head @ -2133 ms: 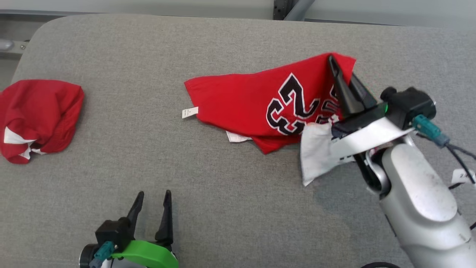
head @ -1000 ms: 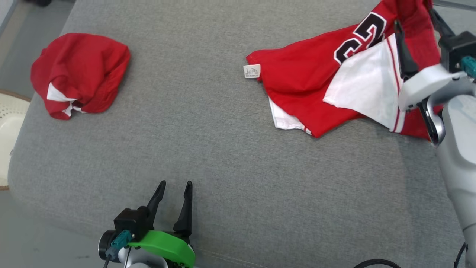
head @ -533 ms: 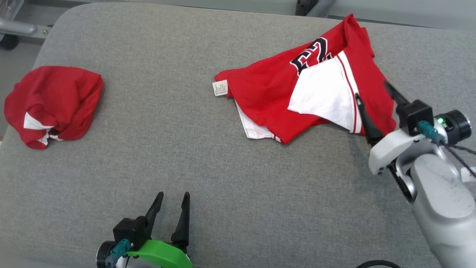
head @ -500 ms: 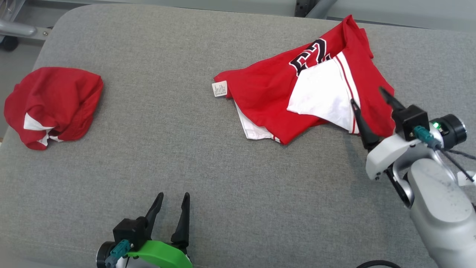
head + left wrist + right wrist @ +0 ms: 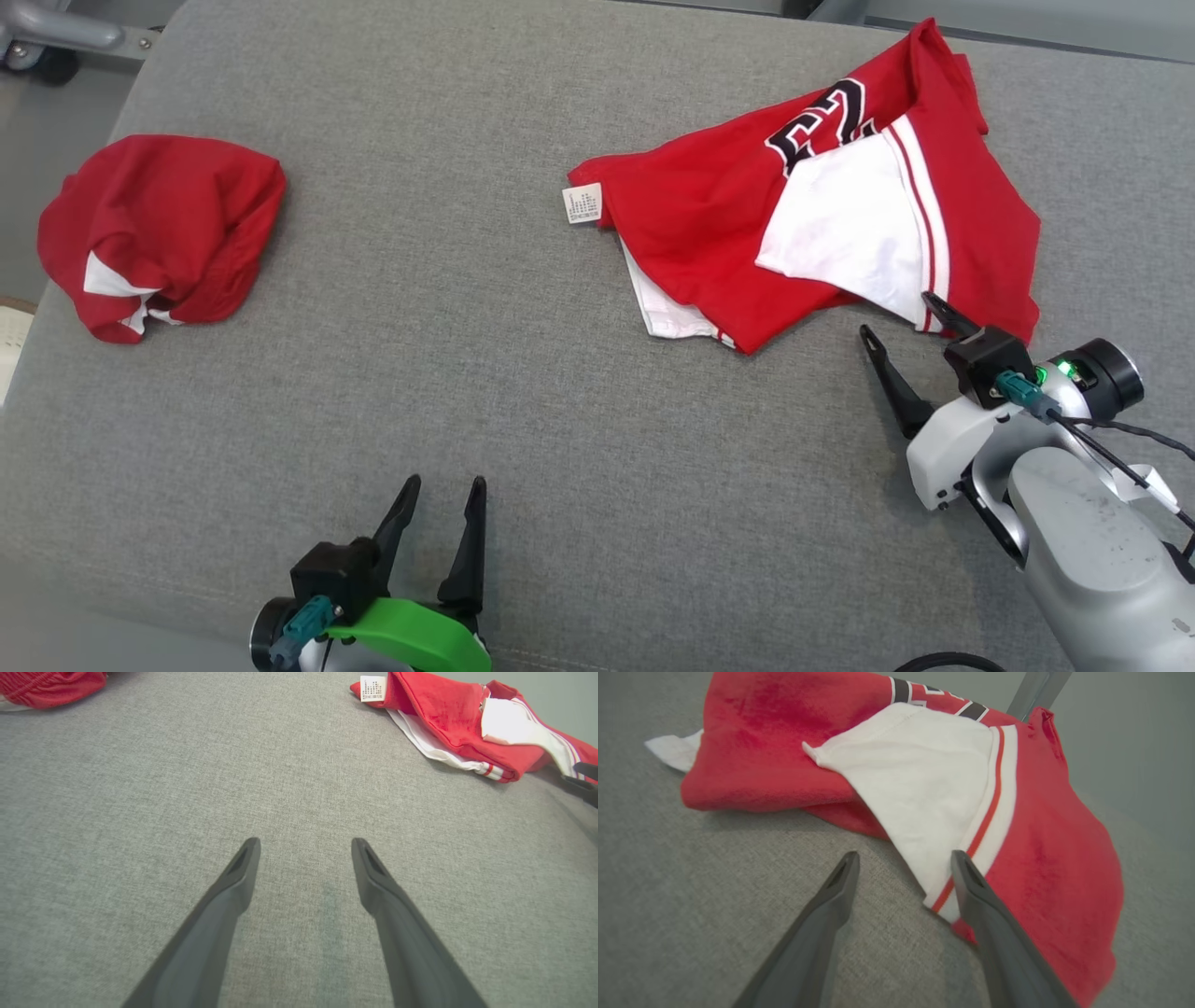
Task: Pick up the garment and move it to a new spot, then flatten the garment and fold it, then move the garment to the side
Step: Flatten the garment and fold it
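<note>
Both wide, left tool (image 5: 446,481), right tool (image 5: 896,313) by jersey (image 5: 691,215), head view adds bundle (image 5: 163,224), perhaps shorts

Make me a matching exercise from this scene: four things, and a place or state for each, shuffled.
1. numbered jersey
2. bundled red garment
3. white label
4. right gripper

A. open, at the jersey's near edge
B. balled up, far left
C. at the jersey's left corner
D. loosely spread, far right

Pairs: 1-D, 2-B, 3-C, 4-A.

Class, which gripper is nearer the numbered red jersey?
Right. The right gripper is open at the jersey's near edge; the left gripper is far off to its left.
</note>
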